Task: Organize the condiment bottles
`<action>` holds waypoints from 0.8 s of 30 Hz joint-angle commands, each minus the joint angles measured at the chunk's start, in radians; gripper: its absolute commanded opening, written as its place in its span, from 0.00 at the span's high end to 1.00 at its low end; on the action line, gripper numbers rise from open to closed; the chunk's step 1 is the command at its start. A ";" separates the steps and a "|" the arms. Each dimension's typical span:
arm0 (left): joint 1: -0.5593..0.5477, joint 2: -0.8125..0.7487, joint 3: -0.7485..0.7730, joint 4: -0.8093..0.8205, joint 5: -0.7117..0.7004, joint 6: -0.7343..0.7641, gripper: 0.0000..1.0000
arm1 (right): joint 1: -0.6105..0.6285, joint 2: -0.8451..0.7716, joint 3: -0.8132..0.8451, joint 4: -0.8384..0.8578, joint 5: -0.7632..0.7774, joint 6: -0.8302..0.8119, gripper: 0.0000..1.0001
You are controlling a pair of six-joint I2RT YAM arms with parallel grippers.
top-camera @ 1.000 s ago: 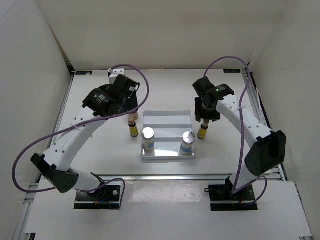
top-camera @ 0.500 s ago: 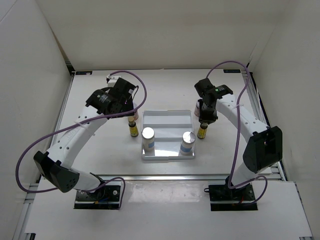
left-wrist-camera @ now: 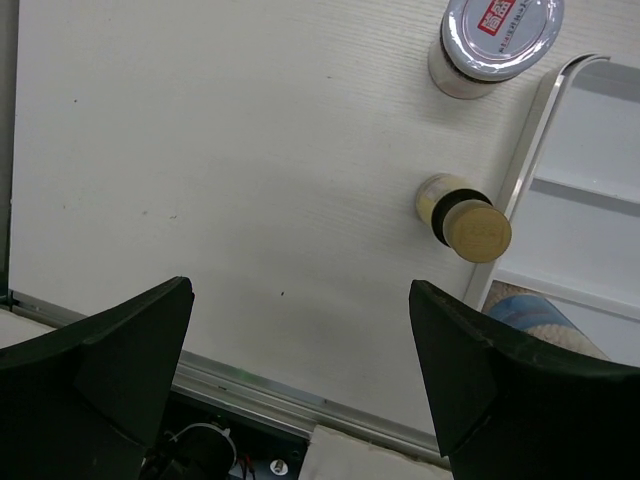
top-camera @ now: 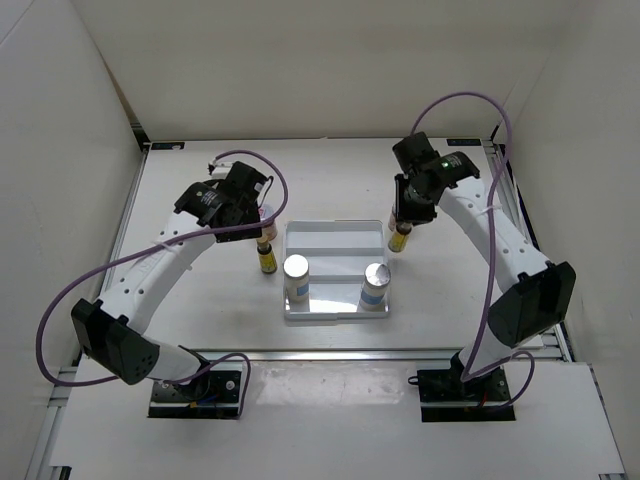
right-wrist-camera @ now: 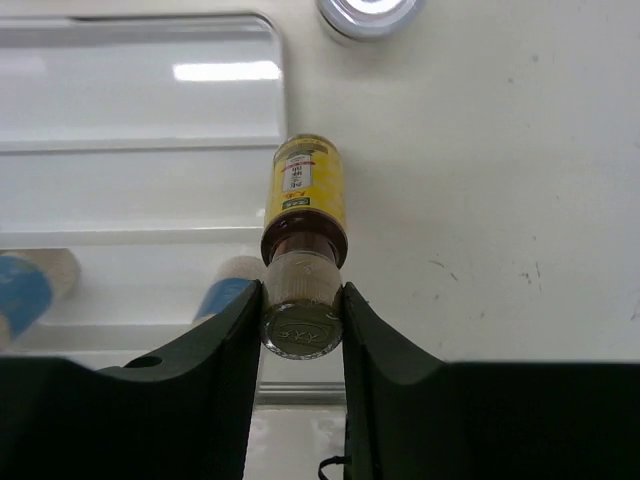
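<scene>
White table (top-camera: 230, 300) | right gripper (right-wrist-camera: 302, 312) pinched shut on yellow-labelled dropper bottle (right-wrist-camera: 305, 190) by cap, since a second ago lifted, carried farther, just right of stepped tray (top-camera: 335, 232) | probably tray-bound | left gripper (left-wrist-camera: 300, 300) wide open, empty, near left dropper (left-wrist-camera: 468, 222).

Counts: 2 white bottles with silver caps – left white bottle (top-camera: 296, 272), right white bottle (top-camera: 375, 282). 2 yellow-labelled droppers – left dropper (top-camera: 267, 260), right dropper (top-camera: 400, 240). 2 squat jars with round lids – left jar (left-wrist-camera: 497, 35), right jar (right-wrist-camera: 368, 10), each clear only in a wrist view. 6 bottles total. 1 white stepped tray (top-camera: 335, 238).
</scene>
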 commanded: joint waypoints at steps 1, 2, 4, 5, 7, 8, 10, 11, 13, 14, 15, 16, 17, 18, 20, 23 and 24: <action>0.022 -0.015 -0.009 0.026 -0.005 -0.002 0.00 | 0.039 -0.066 0.133 -0.013 -0.032 -0.031 1.00; 0.022 -0.004 -0.009 0.026 0.004 -0.002 0.00 | 0.054 -0.054 0.145 -0.013 -0.058 -0.031 1.00; 0.022 0.006 -0.009 0.037 0.004 0.008 0.00 | 0.075 -0.041 0.154 -0.013 -0.072 -0.022 1.00; 0.034 0.017 -0.009 0.037 0.004 0.017 0.00 | 0.104 -0.031 0.154 -0.002 -0.072 -0.022 1.00; 0.045 0.028 0.002 0.046 0.004 0.017 0.00 | 0.140 -0.006 0.124 0.022 -0.072 -0.013 1.00; 0.045 0.028 0.002 0.046 0.004 0.017 0.00 | 0.140 0.006 0.124 0.033 -0.072 0.001 1.00; 0.054 0.039 0.013 0.046 0.004 0.027 0.00 | 0.151 0.026 0.098 0.044 -0.072 0.011 1.00; 0.054 0.039 0.022 0.046 0.004 0.027 0.00 | 0.151 0.035 0.078 0.060 -0.086 0.012 1.00; 0.063 0.048 0.022 0.046 0.004 0.027 0.00 | 0.151 0.045 0.053 0.082 -0.086 0.021 1.00; 0.063 0.048 0.022 0.046 0.004 0.036 0.00 | 0.151 0.057 0.044 0.082 -0.086 0.021 1.00; 0.063 0.048 0.022 0.046 0.004 0.036 0.00 | 0.151 0.057 0.035 0.091 -0.086 0.021 1.00; 0.063 0.048 0.022 0.046 0.004 0.036 0.00 | 0.151 0.066 0.035 0.091 -0.086 0.021 1.00; 0.072 0.048 0.022 0.055 0.004 0.036 0.00 | 0.151 0.066 0.020 0.102 -0.071 0.021 1.00; 0.072 0.048 0.022 0.055 0.015 0.036 0.00 | 0.151 0.066 -0.002 0.113 -0.062 0.021 1.00; 0.072 0.057 0.022 0.055 0.015 0.036 0.00 | 0.151 0.075 -0.026 0.126 -0.051 0.021 1.00; 0.072 0.066 0.022 0.064 0.024 0.036 0.00 | 0.151 0.094 -0.046 0.127 -0.042 0.021 1.00; 0.072 0.066 0.022 0.064 0.024 0.036 0.00 | 0.151 0.103 -0.046 0.127 -0.042 0.021 0.99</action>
